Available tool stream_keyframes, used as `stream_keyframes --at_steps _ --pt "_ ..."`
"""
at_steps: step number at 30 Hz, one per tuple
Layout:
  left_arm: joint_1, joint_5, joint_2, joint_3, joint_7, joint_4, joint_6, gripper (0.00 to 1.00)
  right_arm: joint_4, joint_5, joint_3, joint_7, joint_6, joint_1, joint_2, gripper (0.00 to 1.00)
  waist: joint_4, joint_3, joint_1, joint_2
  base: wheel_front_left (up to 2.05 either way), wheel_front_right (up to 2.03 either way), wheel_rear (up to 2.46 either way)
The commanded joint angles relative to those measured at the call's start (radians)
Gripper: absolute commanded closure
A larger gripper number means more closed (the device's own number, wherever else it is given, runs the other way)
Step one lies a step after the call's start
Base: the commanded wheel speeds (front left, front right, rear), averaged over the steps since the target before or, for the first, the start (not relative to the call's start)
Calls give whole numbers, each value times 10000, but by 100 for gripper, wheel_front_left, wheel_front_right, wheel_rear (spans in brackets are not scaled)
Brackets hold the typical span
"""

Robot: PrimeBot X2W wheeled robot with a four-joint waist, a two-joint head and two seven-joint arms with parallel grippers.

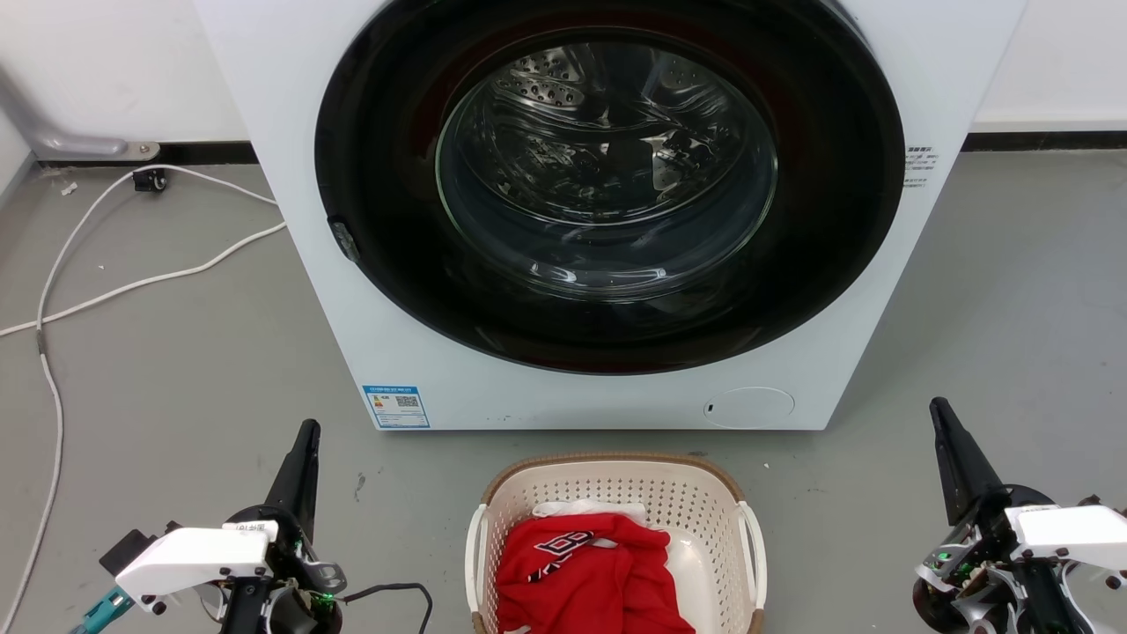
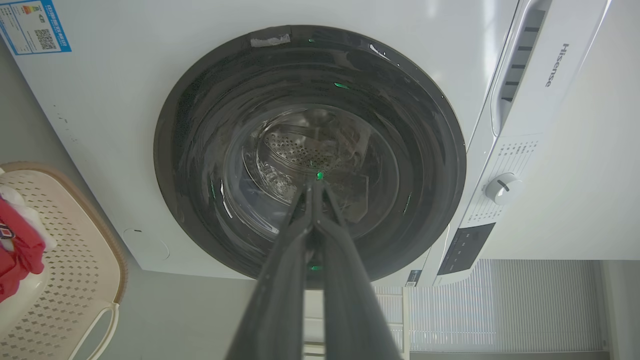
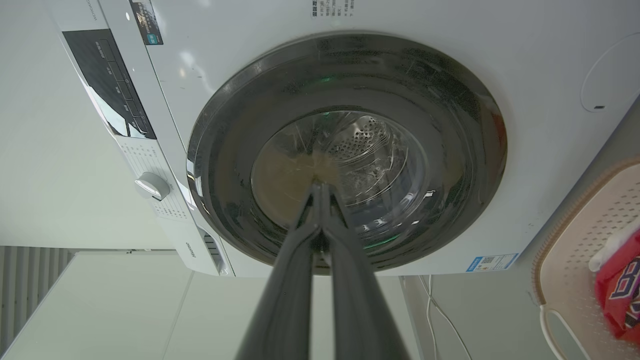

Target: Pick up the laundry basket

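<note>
The laundry basket (image 1: 704,511), cream with perforated walls, a brown rim and white side handles, stands on the floor at the bottom centre, just in front of the washing machine. Red and white clothes (image 1: 590,568) lie inside it. The same basket shows at the left edge of the left wrist view (image 2: 75,250) and at the right edge of the right wrist view (image 3: 575,240). My left gripper (image 1: 308,429) is shut and empty, well to the basket's left. Well to its right, my right gripper (image 1: 938,405) is also shut and holds nothing. Both point towards the machine.
A white front-loading washing machine (image 1: 352,291) with a closed round glass door (image 1: 607,167) stands close behind the basket. White cables (image 1: 132,286) trail over the grey floor at the left. A grey pipe (image 1: 53,136) runs along the back wall.
</note>
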Motion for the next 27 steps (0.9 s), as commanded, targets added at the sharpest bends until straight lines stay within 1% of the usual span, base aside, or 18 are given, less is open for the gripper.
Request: stream_keyframes --at_steps 1,27 --pt "-92 30 -3 23 12 15 0 100 11 -28 -23 17 4 -109 28 100 0 0 0 0 0 0 0" --pt "-99 90 -39 76 70 18 0 100 14 -73 -67 54 4 -112 63 100 0 0 0 0 0 0 0"
